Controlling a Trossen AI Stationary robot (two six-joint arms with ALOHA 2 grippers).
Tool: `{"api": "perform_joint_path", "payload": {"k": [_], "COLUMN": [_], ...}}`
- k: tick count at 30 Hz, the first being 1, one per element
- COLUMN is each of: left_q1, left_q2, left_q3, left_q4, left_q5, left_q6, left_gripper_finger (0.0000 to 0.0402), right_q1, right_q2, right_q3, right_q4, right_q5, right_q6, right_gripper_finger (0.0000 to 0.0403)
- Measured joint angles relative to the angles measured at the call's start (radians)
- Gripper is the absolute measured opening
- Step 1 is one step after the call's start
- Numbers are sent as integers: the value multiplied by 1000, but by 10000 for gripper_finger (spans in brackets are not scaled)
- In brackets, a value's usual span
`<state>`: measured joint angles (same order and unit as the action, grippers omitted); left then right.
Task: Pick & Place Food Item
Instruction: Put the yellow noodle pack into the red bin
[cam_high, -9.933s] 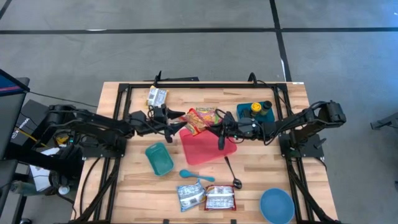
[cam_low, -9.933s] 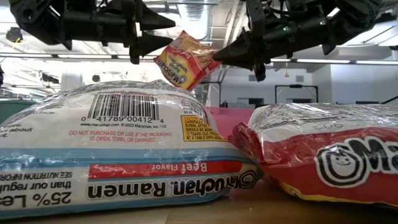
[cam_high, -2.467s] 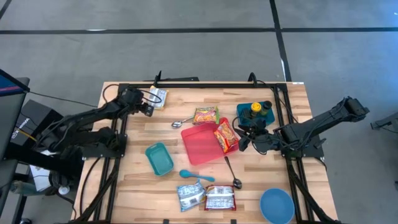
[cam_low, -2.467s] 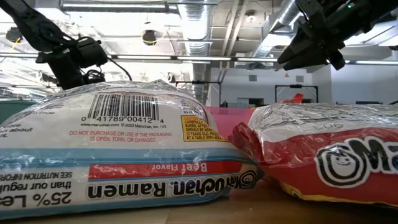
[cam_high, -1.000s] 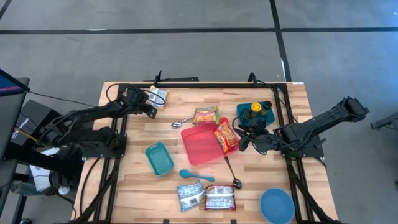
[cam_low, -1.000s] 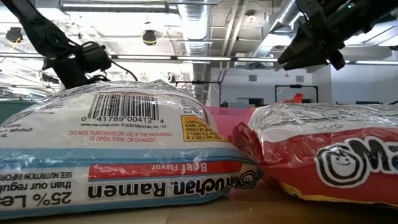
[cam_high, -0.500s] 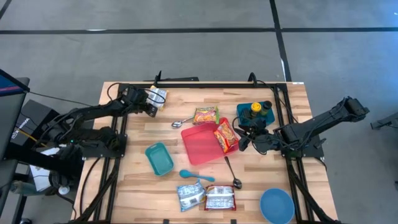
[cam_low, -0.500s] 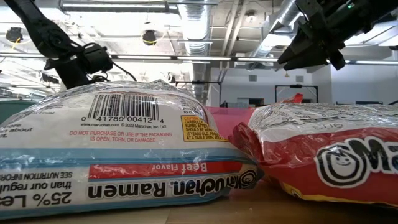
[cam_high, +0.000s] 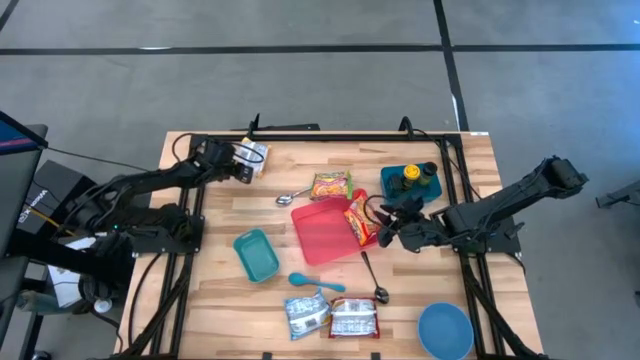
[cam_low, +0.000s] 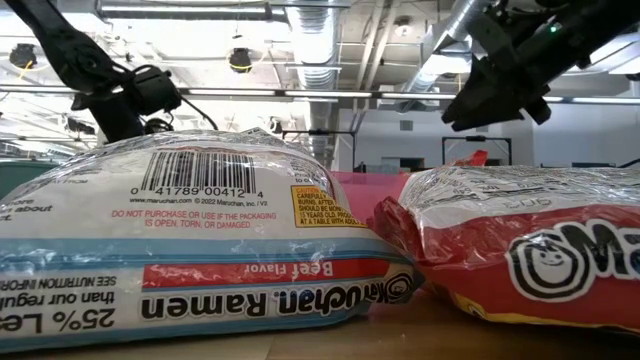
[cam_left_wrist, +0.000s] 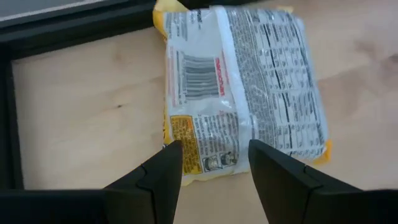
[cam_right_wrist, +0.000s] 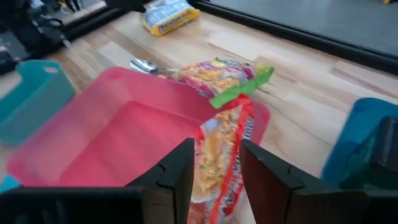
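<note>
A red ramen packet stands on edge, leaning against the right rim of the pink tray. My right gripper is open, with one finger on either side of this packet's upper part. At the far left a white-and-yellow ramen packet lies flat on the table. My left gripper hovers open over the corner of that packet nearest to it. A second orange packet lies flat just beyond the tray. My right gripper comes at the red packet slanting down from the table's right, with its fingers astride the packet's upper edge. Whether they touch it I cannot tell. The packet's lower edge rests on the tray.
A metal spoon lies just beyond the tray's far-left corner. A teal tub with a bottle stands behind my right gripper. A teal container, a blue spoon, a black spoon, two ramen packets and a blue bowl fill the near side.
My right gripper has sunk a little and moved toward the table's left, closer over the red packet, which has not moved. My left wrist has rolled slightly above the white-and-yellow packet.
</note>
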<state>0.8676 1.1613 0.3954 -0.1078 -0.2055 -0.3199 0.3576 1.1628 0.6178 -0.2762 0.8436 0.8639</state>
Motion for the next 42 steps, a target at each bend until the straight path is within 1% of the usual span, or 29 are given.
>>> {"api": "perform_joint_path", "payload": {"k": [3,7,11,14,20,25,27,31,35,38,42], "left_q1": [20,35,35,32,27,21,21,21,18,7,-19], "left_q2": [-23,-43,-43,-41,-41,-40,-40,-40,-31,-14,22], "left_q3": [0,0,0,0,0,0,0,0,0,0,0], "left_q4": [2,2,11,12,-14,-88,-98,-93,-66,-67,-75], "left_q5": [-22,-24,-65,-78,-84,-62,-56,-58,-79,-87,-81], "left_q6": [-24,-36,-44,-44,5,136,159,153,88,76,53], "left_gripper_finger": [177,177,176,167,133,100,88,63,31,8,4], "right_q1": [0,0,0,0,0,0,0,0,0,0,0], "right_q2": [1,0,1,1,1,1,1,1,1,1,1], "right_q3": [0,0,0,0,0,0,0,0,0,0,0], "right_q4": [33,55,55,55,57,64,71,83,84,84,85], "right_q5": [-5,-6,-6,-6,-6,-6,-6,-6,-5,-6,-5], "right_q6": [-30,-75,-76,-76,-78,-78,-79,-87,-86,-86,-86], "right_gripper_finger": [122,122,122,122,122,122,122,122,122,122,122]}}
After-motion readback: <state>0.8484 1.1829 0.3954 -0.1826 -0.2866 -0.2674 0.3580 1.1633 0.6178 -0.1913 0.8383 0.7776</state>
